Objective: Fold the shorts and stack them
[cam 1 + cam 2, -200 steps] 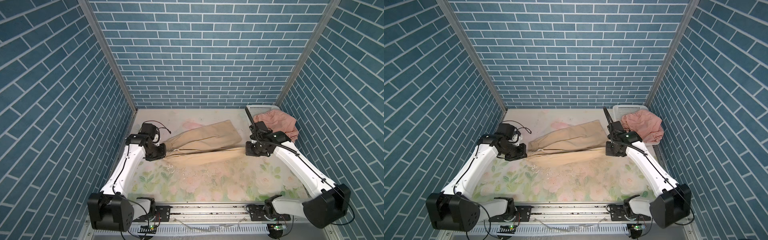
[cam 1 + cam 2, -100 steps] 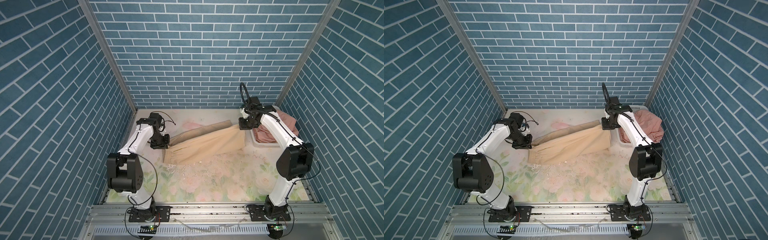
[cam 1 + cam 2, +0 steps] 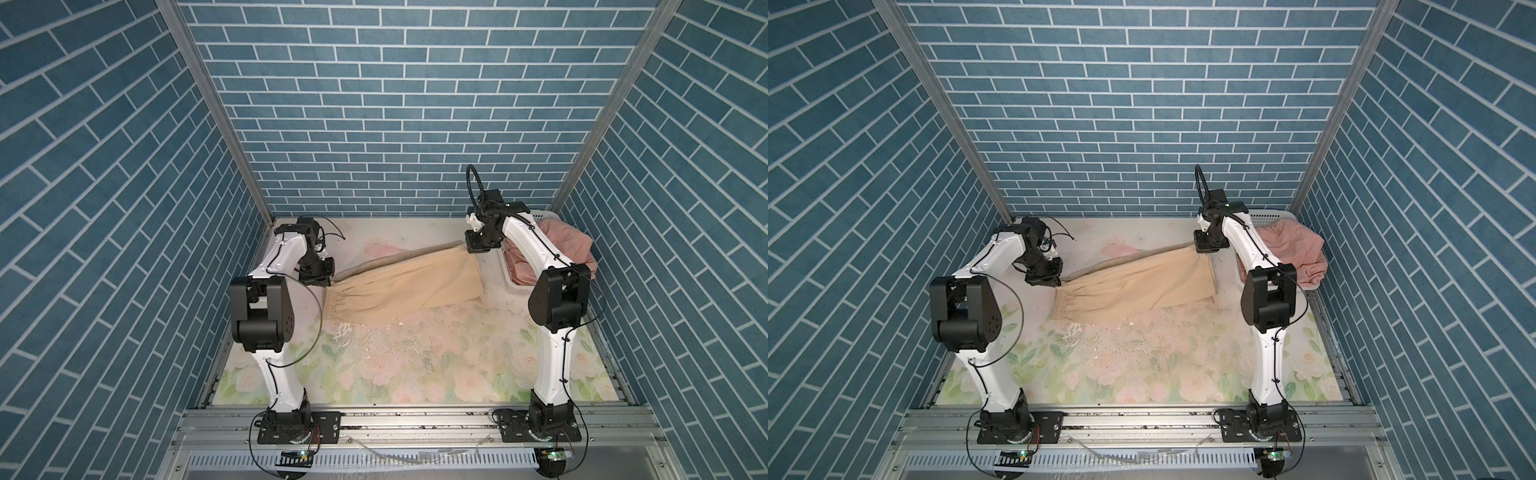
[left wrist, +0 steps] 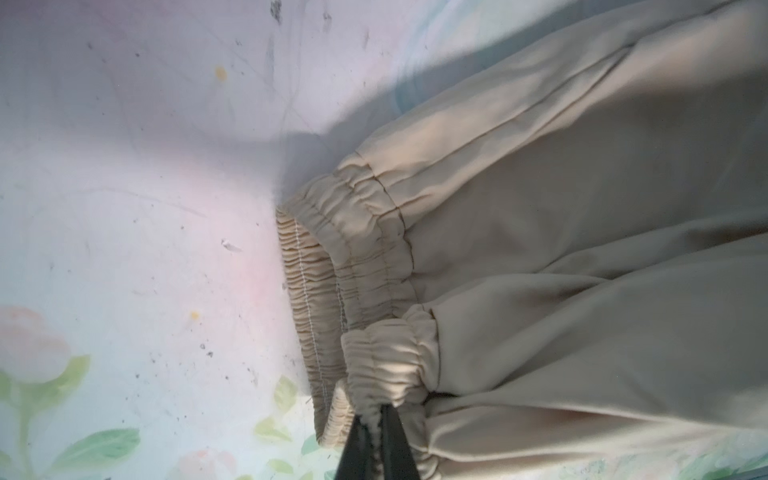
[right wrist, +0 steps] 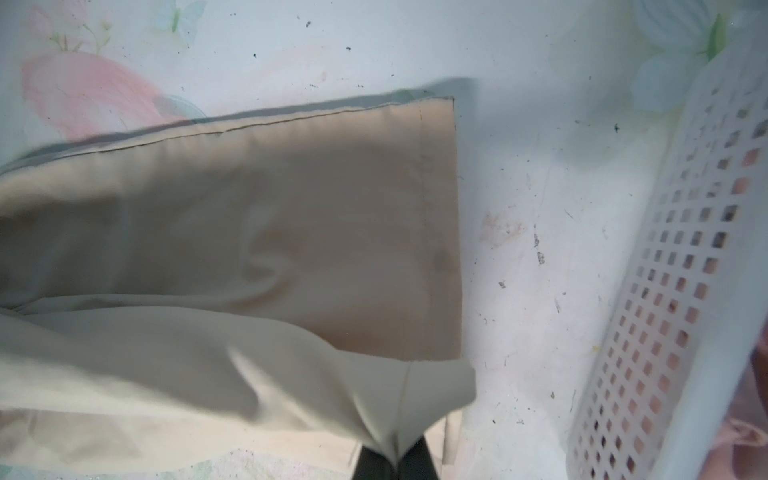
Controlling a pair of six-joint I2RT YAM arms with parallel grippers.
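a white basket stands at the far right corner of the worktop, near the right-hand wall, in both top views. the right wrist view shows the basket up close, with rows of square holes across its side. the worktop has a pale floral print of pink blooms and green leaves, worn and speckled with dark grit. a scuffed patch with white flakes lies left of its middle. blue brick-pattern walls close it in on three sides, with metal posts at the far corners. a metal rail runs along the front edge, with a slotted strip in front of it.
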